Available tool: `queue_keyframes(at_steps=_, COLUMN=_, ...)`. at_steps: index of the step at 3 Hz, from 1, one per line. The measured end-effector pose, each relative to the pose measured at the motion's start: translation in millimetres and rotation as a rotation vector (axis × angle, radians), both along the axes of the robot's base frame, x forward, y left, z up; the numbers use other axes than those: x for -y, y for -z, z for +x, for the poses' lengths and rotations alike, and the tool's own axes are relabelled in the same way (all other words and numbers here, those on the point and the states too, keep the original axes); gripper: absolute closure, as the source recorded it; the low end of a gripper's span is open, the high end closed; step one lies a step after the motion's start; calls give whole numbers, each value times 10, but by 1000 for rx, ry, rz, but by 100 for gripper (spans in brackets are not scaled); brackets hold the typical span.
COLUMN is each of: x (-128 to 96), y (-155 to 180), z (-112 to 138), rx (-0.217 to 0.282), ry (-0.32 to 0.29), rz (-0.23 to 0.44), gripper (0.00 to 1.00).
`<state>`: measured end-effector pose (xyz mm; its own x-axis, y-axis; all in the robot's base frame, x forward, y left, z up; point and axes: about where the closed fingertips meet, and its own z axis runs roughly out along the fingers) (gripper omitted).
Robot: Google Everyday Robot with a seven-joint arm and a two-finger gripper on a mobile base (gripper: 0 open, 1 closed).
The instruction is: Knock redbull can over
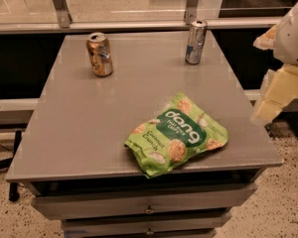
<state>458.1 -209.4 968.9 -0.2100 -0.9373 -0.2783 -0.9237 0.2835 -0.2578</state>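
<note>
1. Bench point(89, 133): a grey flat-topped unit that fills most of the camera view. It carries three items. Two drawer fronts point(149, 209) with small central knobs sit under its near edge.

2. Arm point(295, 31): a white housing at the right edge of the view, off the bench and beyond its right side.

3. Gripper point(268, 108): the pale cream part hanging below the arm housing and angled down toward the bench's right edge. It is clear of the bench top and well apart from all three items. It holds nothing. It is fully open.

4. Snack bag point(176, 140): green, printed "dang", lying flat near the front right of the bench, with one corner reaching the near edge.

5. Orange-gold can point(100, 54): upright at the rear left of the bench.

6. Redbull can point(195, 42): silver with blue patches, standing upright at the rear of the bench, right of centre. It stands well apart from the orange-gold can and from the snack bag.
</note>
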Motion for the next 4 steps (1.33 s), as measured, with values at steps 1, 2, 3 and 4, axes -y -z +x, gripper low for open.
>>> queue_keyframes(at_steps=1, x=-120, y=170, z=444, rx=40, ry=9, rz=103, gripper=0)
queue_keyframes(at_steps=2, x=-196, y=310, z=1032, rx=105, ry=62, rz=222, gripper=0)
queue_keyframes(at_steps=3, x=-264, y=386, z=1562, rx=163, ry=118, rz=338, gripper=0)
queue_keyframes(at_steps=4, x=-397, y=425, z=2087, rx=212, ry=164, rz=465, gripper=0)
